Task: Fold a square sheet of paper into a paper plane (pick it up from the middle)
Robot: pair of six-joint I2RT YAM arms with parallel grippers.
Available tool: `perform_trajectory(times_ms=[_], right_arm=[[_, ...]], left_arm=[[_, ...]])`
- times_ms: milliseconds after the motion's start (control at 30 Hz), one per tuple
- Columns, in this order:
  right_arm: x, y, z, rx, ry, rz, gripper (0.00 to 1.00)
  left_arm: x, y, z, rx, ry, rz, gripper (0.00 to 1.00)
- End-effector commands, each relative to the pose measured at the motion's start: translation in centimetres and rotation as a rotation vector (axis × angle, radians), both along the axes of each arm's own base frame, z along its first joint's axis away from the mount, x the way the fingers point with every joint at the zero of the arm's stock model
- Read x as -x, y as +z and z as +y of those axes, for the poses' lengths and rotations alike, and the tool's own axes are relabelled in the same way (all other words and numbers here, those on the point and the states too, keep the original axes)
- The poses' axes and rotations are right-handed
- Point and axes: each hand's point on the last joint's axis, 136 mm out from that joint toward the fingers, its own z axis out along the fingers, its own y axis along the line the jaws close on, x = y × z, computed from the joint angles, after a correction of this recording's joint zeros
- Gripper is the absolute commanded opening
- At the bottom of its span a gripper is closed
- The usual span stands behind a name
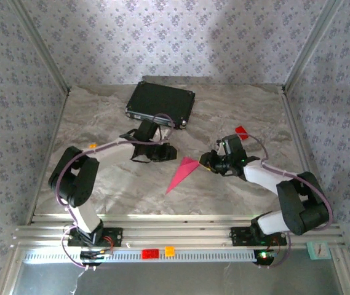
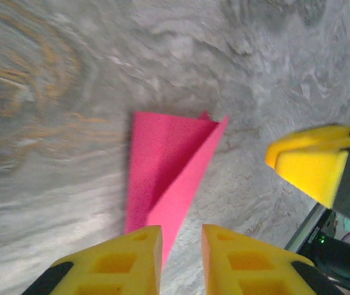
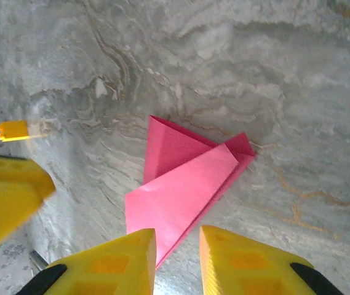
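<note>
Magenta-pink paper plane (image 1: 183,173), a slim creased dart of thin paper, lies on the grey marbled table (image 1: 119,184) between the arms. We judge it feather-light, floppy and easily crumpled, best pinched along its centre crease. The left gripper (image 2: 181,233) and right gripper (image 3: 178,233) hover over it, jaws slightly parted, gripping nothing.

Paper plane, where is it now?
In the top view the plane lies flat mid-table, between the left gripper and the right gripper, with its wide end close to the right one.
</note>
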Motion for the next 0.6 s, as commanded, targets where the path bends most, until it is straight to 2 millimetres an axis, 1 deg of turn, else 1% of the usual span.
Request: perform_trajectory(times_ms=[0,100,200,267,400,567], right_arm=[[0.9,-0.4,0.2,0.026,-0.009,0.043,0.26],[1.2,-0.5,0.9,0.046,0.003,0.045,0.26],[1.4,-0.9,1.6,0.052,0.013,0.055,0.26],[1.5,-1.2,2.0,0.054,0.021,0.065,0.24],[1.6,-1.7,2.7,0.061,0.04,0.077,0.19],[1.7,-2.6,2.9,0.081,0.047,0.101,0.18]], left_arm=[[0.0,-0.6,-0.2,0.047,-0.037,0.083,0.26],[-0.4,-1.0,-0.6,0.067,-0.054,0.12,0.27],[-0.4,-1.6,-1.0,0.071,-0.071,0.155,0.28],[-0.3,-1.9,-1.5,0.09,-0.091,0.183,0.28],[-0.4,-2.7,-1.5,0.077,-0.091,0.195,0.28],[-0.4,-4.2,-1.3,0.033,-0.106,0.232,0.28]])
